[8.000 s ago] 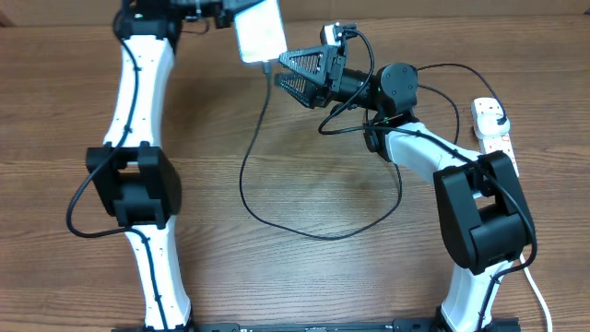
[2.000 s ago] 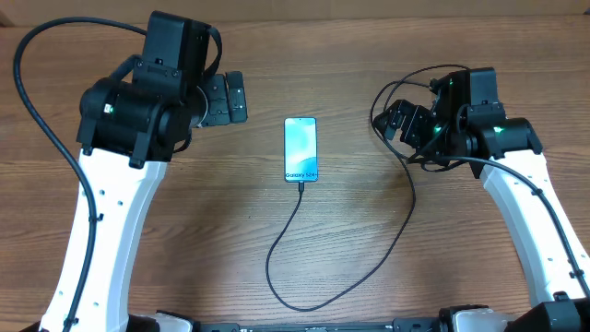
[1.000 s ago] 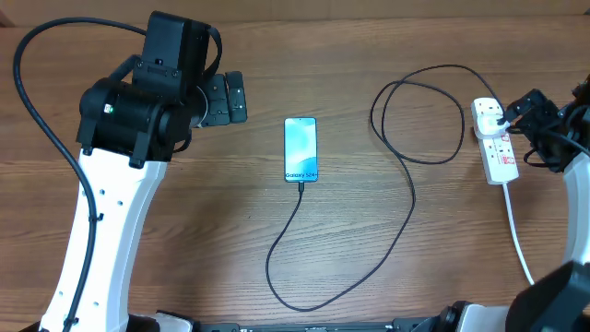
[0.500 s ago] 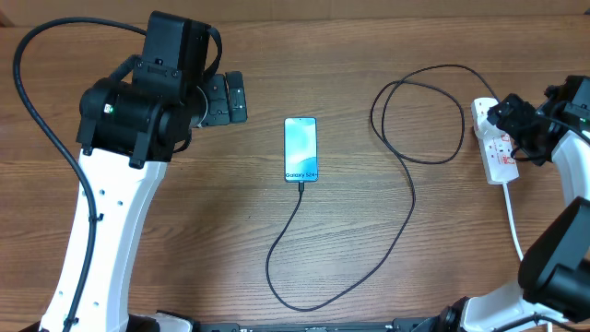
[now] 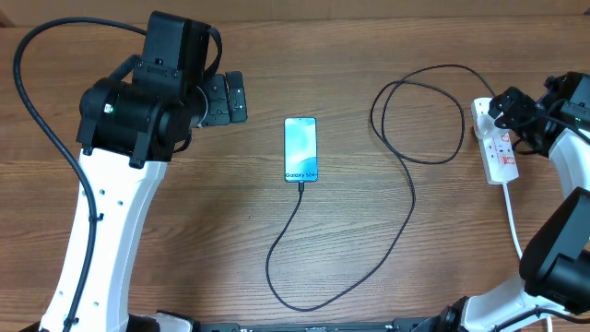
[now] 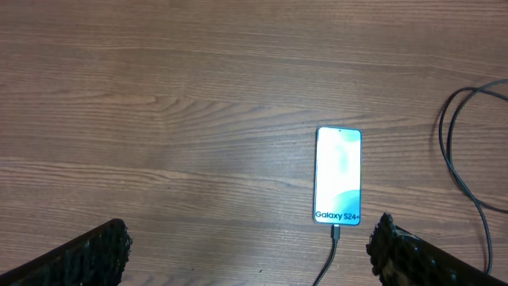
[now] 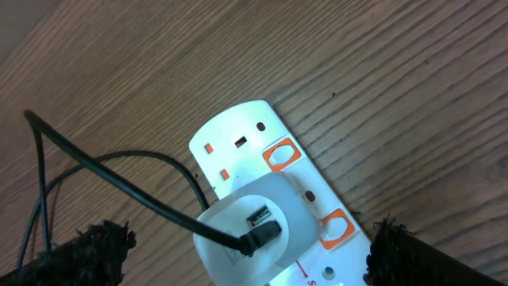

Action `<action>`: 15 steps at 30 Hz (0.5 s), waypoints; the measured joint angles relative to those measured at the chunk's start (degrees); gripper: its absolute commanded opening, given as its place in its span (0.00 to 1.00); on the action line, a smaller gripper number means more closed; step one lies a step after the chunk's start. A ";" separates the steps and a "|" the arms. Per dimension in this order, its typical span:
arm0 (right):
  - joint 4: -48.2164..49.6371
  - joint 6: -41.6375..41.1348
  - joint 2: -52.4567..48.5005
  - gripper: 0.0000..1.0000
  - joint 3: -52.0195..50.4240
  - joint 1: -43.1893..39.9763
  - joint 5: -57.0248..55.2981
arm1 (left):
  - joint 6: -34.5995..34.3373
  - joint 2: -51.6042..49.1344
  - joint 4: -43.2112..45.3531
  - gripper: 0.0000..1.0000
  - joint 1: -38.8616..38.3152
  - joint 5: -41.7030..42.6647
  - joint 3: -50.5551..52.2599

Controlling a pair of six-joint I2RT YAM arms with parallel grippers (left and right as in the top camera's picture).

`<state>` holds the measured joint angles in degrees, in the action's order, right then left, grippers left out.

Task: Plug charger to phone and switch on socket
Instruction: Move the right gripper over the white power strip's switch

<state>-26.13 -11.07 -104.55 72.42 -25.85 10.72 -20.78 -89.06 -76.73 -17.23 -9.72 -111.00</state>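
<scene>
Wood-grain table (image 5: 350,277) beneath everything. On the left, bulky black-and-white left arm (image 5: 111,194), bent over the table's left side. At the right edge, right arm (image 5: 558,263), reaching toward the far right corner.

Left end effector (image 5: 226,99) over bare wood, left of the phone (image 5: 300,149) and apart from it, spread wide, holding nothing. In its wrist view, dark fingertips (image 6: 91,254) at the two bottom corners, with the phone between and beyond them.

Right end effector (image 5: 513,111) over the far end of the socket (image 5: 496,152), likewise spread wide and empty, fingertips (image 7: 83,254) far apart on either side. Touching the socket or not, cannot tell.

Charger (image 5: 413,198): thin and black, looping near the socket, then sweeping toward the near edge and back up to the phone.

Socket: white, at the table's right edge, thick white cord (image 5: 514,231) trailing toward the near edge.

Phone: flat near the table's middle, screen up, glowing pale blue, "Galaxy" text at its near end.

White adapter (image 7: 254,226) seated in one outlet, the charger's black end pushed into it. Two orange-red switches (image 7: 279,155) beside the outlets; on or off, cannot tell. Small connector tip (image 6: 334,235) pushed into the phone's near end.
</scene>
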 measured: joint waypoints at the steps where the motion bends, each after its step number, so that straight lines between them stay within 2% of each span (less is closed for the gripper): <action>1: 0.02 0.17 -0.31 0.99 0.00 0.00 0.00 | 0.00 0.02 0.00 1.00 0.00 0.00 0.00; 15: 1.99 1.99 -5.99 1.00 0.00 0.00 4.07 | 0.00 0.00 0.00 1.00 0.00 0.00 0.00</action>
<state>-24.14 -9.08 -110.54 72.42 -25.85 14.79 -20.78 -89.06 -76.73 -17.23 -9.72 -111.00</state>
